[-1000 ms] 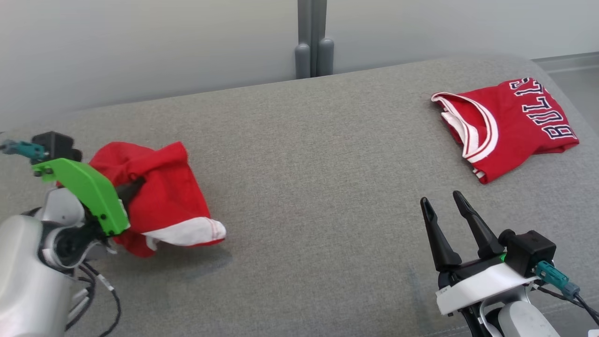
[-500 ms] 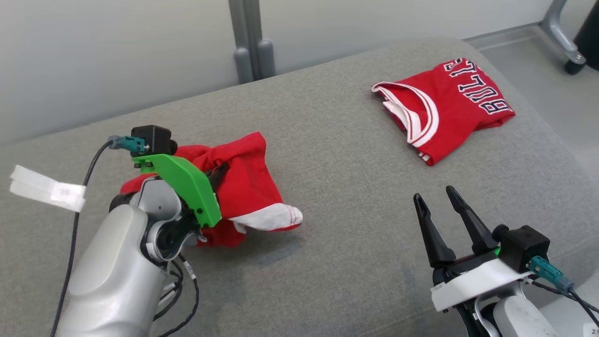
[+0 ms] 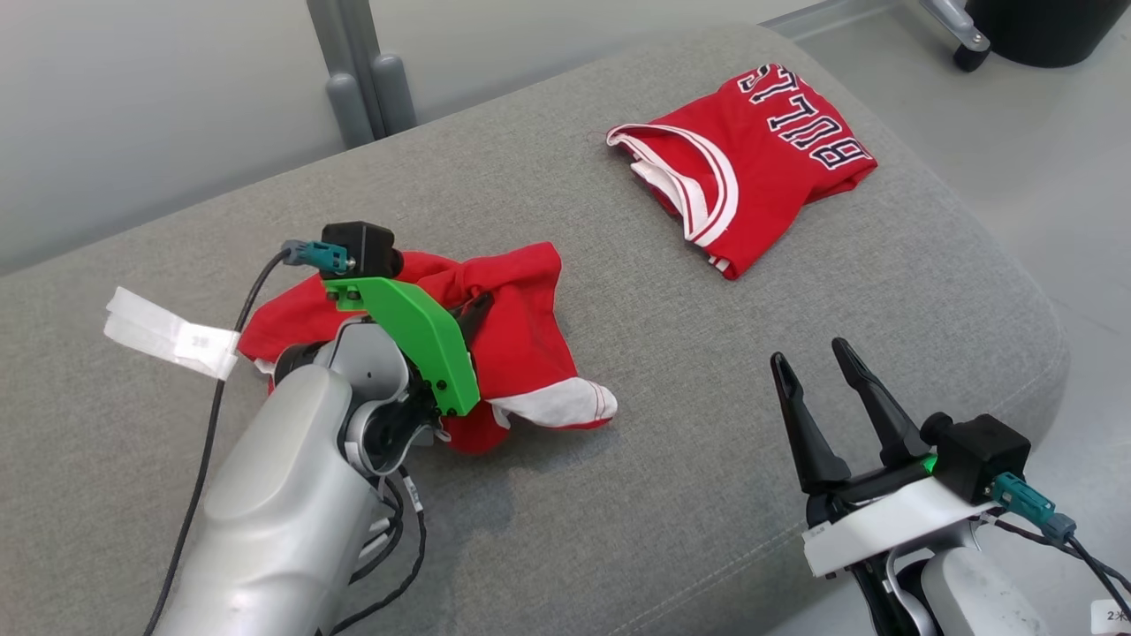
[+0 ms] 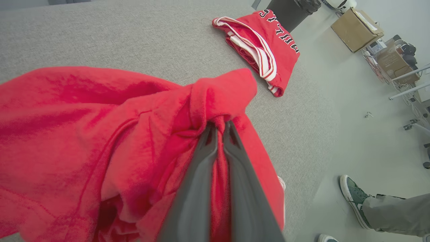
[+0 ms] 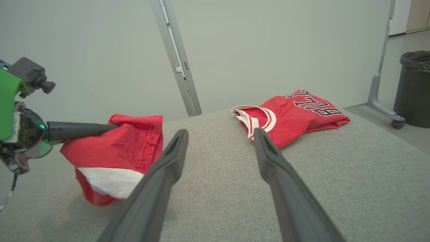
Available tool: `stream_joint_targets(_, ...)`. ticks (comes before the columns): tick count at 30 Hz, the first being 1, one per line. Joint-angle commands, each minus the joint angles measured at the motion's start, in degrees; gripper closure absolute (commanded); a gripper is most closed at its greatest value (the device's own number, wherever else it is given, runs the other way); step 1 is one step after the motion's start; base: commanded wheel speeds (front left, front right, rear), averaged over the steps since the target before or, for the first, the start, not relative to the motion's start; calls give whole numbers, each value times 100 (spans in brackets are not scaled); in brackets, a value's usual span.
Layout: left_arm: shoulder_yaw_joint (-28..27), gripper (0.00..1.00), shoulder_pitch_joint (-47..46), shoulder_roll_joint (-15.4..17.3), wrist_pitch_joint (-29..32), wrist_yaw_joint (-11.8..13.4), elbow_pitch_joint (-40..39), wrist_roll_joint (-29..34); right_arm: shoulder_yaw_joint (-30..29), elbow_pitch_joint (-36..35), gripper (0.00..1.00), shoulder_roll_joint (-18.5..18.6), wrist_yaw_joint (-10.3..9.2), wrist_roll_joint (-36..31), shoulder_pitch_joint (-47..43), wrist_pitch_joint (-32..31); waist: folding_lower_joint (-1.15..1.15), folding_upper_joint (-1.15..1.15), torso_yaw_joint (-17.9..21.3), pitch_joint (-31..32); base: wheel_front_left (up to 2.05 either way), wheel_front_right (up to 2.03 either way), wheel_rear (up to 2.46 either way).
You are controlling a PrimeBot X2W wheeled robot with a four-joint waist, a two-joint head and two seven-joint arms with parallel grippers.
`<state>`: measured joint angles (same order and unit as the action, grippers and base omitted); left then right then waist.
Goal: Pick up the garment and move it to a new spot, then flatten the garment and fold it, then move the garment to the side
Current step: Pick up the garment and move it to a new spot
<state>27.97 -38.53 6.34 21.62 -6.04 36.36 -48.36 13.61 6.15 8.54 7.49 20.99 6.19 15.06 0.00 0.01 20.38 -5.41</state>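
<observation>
Carried toward the middle of the surface, the crumpled red garment hangs clenched in the left pincer; the right pincer, splayed and empty, waits to its right.

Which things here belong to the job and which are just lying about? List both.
Job: crumpled red garment, clamped in the left gripper; open right gripper; grey cushion.
Lying about: folded Bulls jersey; black bin; cardboard box; a person's shoe.
</observation>
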Motion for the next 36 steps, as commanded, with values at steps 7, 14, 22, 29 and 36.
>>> stream_joint_targets(7, 167, 0, -217, -132, -463, -123, 228, -92, -72, -3, 0, -6, 0, -37, 24, 19, 0, -1, -86, -39, 0, 0, 0)
stream_joint_targets(14, 339, 0, -278, -138, -869, -151, 258, -219, -80, 30, 0, 27, 0, -38, 2, 19, 0, -1, -406, 41, 0, 0, 0)
stream_joint_targets(22, 526, 0, -127, 64, -1433, -150, 130, -99, -177, 10, 0, 90, 0, -53, -83, 20, 0, -1, -739, 137, 0, 0, 0)
stream_joint_targets(29, 618, 0, 232, 463, -2188, 8, -260, 330, -333, -63, 0, 165, 0, -77, -213, 20, 0, -1, -1090, 243, 0, 0, 0)
stream_joint_targets(36, 468, 0, 780, 873, -2686, 393, -948, 520, -383, -72, 0, 178, 0, -93, -356, 20, 0, -1, -1281, 381, 0, 0, 0)
